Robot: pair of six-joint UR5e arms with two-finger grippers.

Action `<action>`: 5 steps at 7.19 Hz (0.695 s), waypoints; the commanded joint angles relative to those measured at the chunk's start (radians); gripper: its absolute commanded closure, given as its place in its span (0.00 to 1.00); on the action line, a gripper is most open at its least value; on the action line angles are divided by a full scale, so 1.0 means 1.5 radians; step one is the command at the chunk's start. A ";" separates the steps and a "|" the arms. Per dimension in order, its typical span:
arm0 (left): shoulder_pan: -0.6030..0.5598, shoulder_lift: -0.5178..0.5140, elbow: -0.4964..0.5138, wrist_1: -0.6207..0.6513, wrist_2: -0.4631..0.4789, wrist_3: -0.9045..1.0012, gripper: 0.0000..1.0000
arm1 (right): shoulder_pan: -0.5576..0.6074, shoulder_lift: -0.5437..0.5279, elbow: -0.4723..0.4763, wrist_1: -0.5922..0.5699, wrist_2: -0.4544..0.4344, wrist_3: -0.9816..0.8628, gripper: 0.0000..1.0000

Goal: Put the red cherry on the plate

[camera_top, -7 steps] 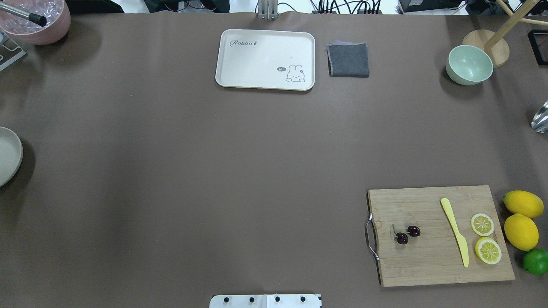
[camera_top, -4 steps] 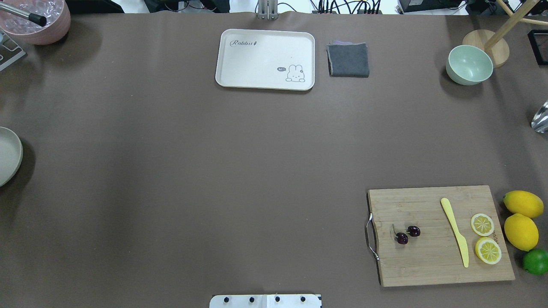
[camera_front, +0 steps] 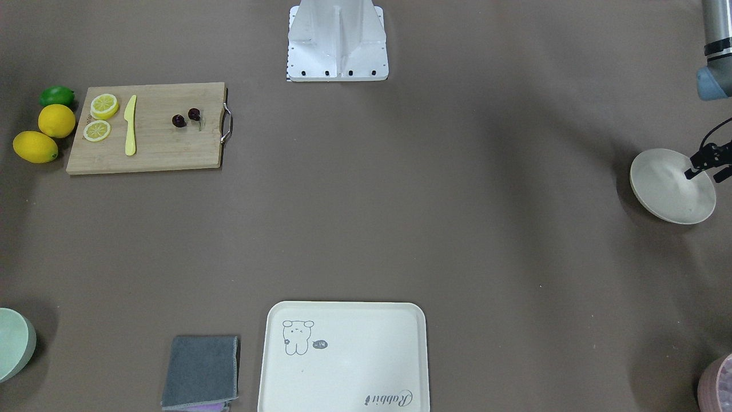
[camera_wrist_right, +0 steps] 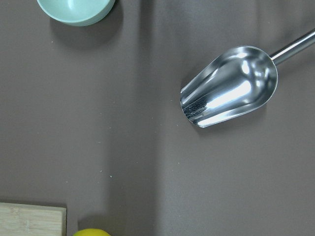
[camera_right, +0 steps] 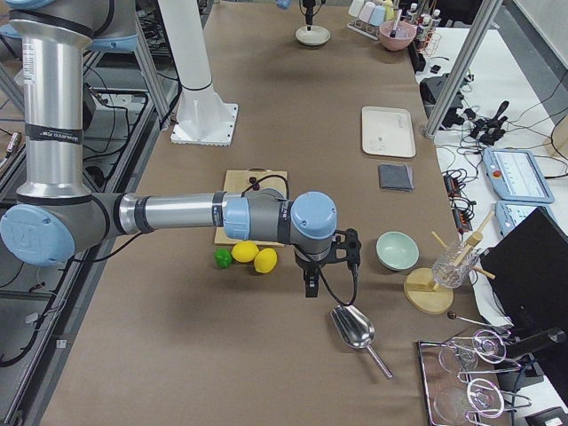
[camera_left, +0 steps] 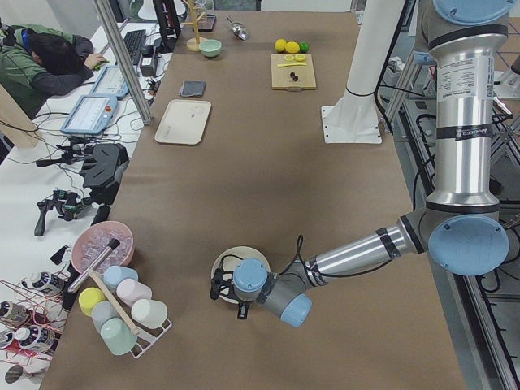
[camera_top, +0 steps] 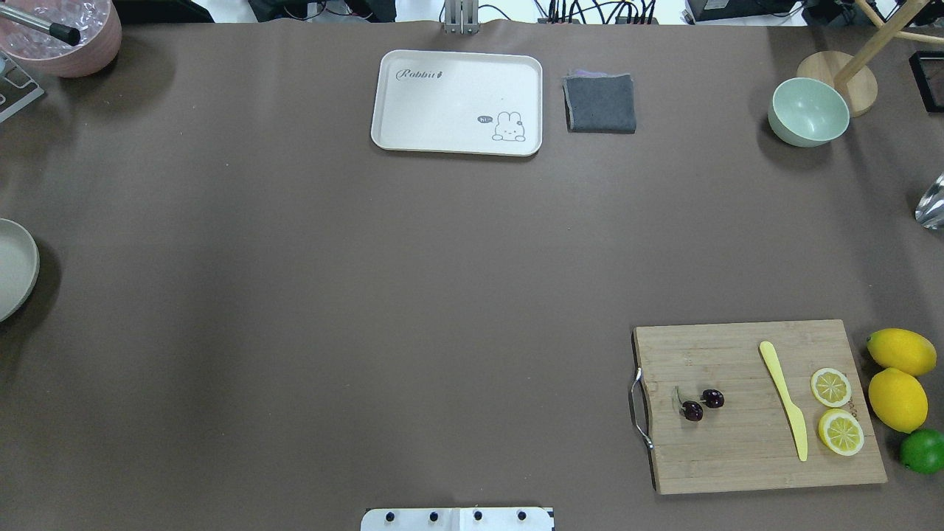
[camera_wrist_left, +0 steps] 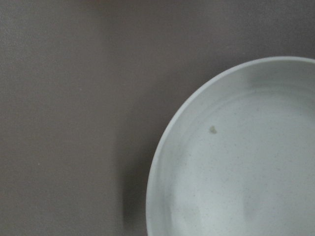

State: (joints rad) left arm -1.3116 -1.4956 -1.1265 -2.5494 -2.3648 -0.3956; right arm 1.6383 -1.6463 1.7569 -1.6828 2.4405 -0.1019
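The red cherry (camera_top: 700,404) is a dark maroon pair lying on the left part of a wooden cutting board (camera_top: 737,457), also seen in the front view as the red cherry (camera_front: 186,118). The plate (camera_top: 13,269) sits at the table's left edge, cut off by the overhead view; the front view shows the whole plate (camera_front: 672,186) and it has nothing on it. My left gripper (camera_left: 219,287) hovers over the plate (camera_wrist_left: 236,162). My right gripper (camera_right: 309,282) hangs beyond the lemons, far from the cherry. Both are open.
A yellow knife (camera_top: 783,398), two lemon slices (camera_top: 832,387), two lemons (camera_top: 898,398) and a lime (camera_top: 923,450) are on or beside the board. At the back lie a rabbit tray (camera_top: 457,103), grey cloth (camera_top: 599,103) and mint bowl (camera_top: 808,110). A metal scoop (camera_wrist_right: 229,86) lies right.
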 commanded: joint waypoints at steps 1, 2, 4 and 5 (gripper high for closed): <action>0.000 0.000 0.000 0.000 0.001 0.001 1.00 | 0.000 0.000 0.002 0.000 0.000 0.000 0.00; 0.000 0.004 -0.007 -0.001 -0.001 0.000 1.00 | 0.000 0.000 0.003 0.000 0.000 0.000 0.00; -0.001 0.006 -0.035 0.001 0.000 -0.003 1.00 | 0.000 0.000 0.002 0.000 0.000 0.000 0.00; -0.001 0.006 -0.047 0.007 -0.001 -0.005 1.00 | 0.000 -0.001 0.002 -0.001 0.000 0.000 0.00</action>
State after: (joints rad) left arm -1.3123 -1.4875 -1.1704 -2.5469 -2.3661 -0.3994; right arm 1.6383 -1.6462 1.7601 -1.6831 2.4405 -0.1012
